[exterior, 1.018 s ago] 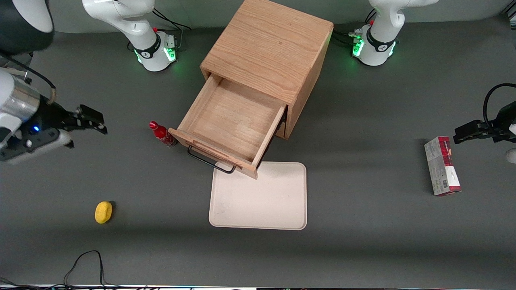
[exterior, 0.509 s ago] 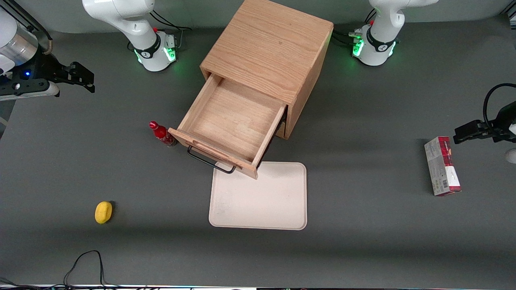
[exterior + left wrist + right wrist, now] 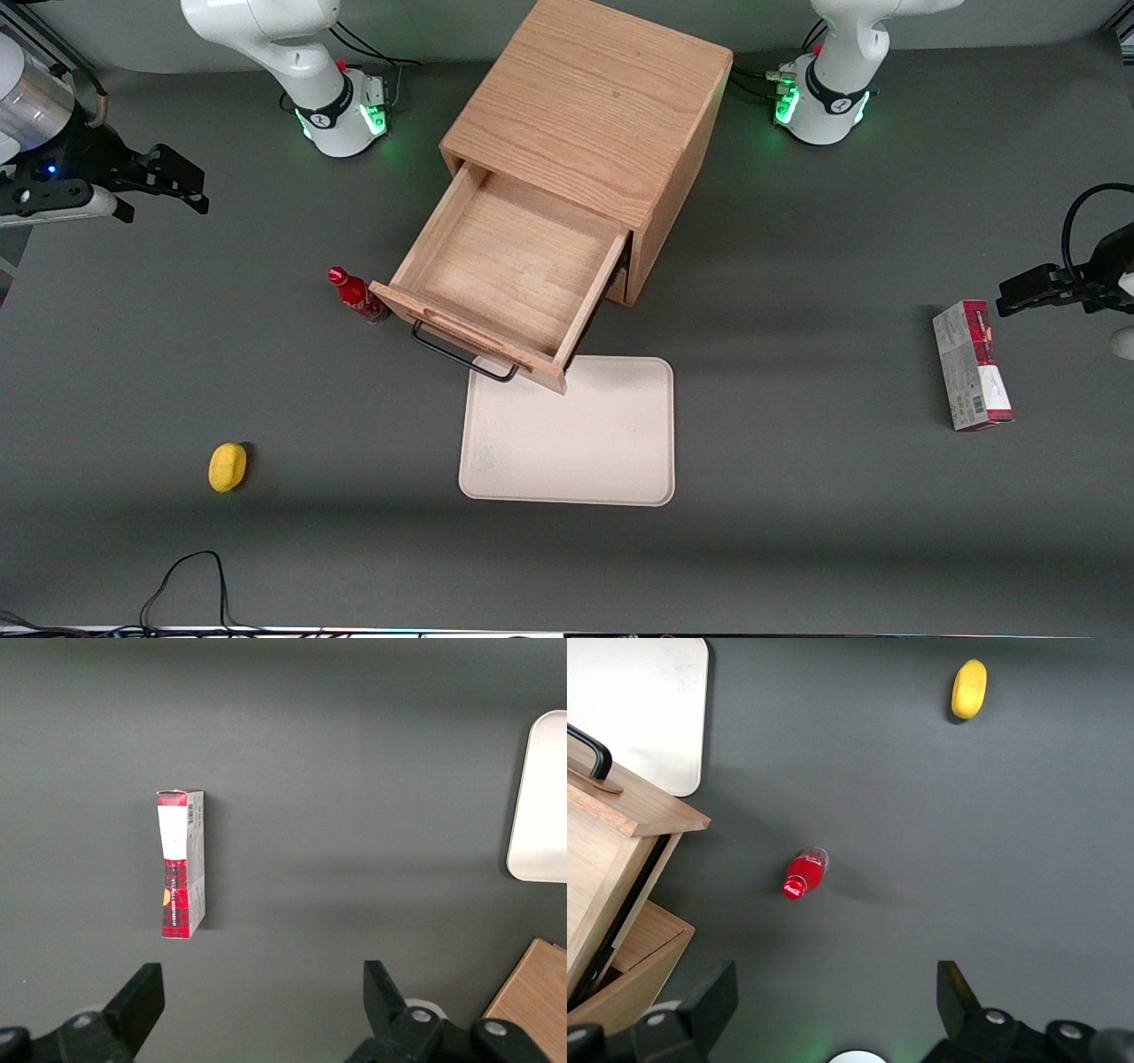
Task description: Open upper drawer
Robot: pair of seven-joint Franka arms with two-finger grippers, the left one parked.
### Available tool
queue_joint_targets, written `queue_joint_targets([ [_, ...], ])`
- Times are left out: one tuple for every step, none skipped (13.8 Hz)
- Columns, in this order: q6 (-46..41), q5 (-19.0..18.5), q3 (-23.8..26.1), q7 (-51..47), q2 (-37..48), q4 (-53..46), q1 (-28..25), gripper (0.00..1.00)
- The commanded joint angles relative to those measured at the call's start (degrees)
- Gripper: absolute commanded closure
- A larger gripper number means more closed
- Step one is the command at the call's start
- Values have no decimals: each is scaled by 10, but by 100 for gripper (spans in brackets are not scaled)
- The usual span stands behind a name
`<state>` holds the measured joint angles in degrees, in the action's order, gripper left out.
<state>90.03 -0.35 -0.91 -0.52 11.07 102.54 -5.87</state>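
The upper drawer (image 3: 518,266) of the oak cabinet (image 3: 594,97) stands pulled far out, its inside bare. Its long black bar handle (image 3: 461,354) hangs over the tray's edge. The drawer (image 3: 602,842) and its handle (image 3: 589,749) also show in the right wrist view, with the lower drawer (image 3: 638,966) shut beneath. My right gripper (image 3: 197,189) hangs open and empty above the table toward the working arm's end, well away from the drawer. In the right wrist view the gripper (image 3: 833,1001) has its jaws wide apart with nothing between them.
A red bottle (image 3: 354,297) stands beside the drawer front's corner. A yellow lemon-like object (image 3: 228,467) lies nearer the front camera. A cream tray (image 3: 576,434) lies in front of the drawer. A red and white box (image 3: 972,365) lies toward the parked arm's end.
My right gripper has moved away from the front camera, toward its arm's base, then settled. The drawer stays pulled out as before.
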Motion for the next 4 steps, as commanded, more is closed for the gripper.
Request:
queue_joint_targets([
  [-1, 9, -4, -14, -17, -22, -5, 0],
  [-1, 9, -5, -15, -17, -22, -5, 0],
  [-3, 9, -5, -15, -17, -22, -4, 0],
  [-5, 8, -9, -15, -17, -22, -4, 0],
])
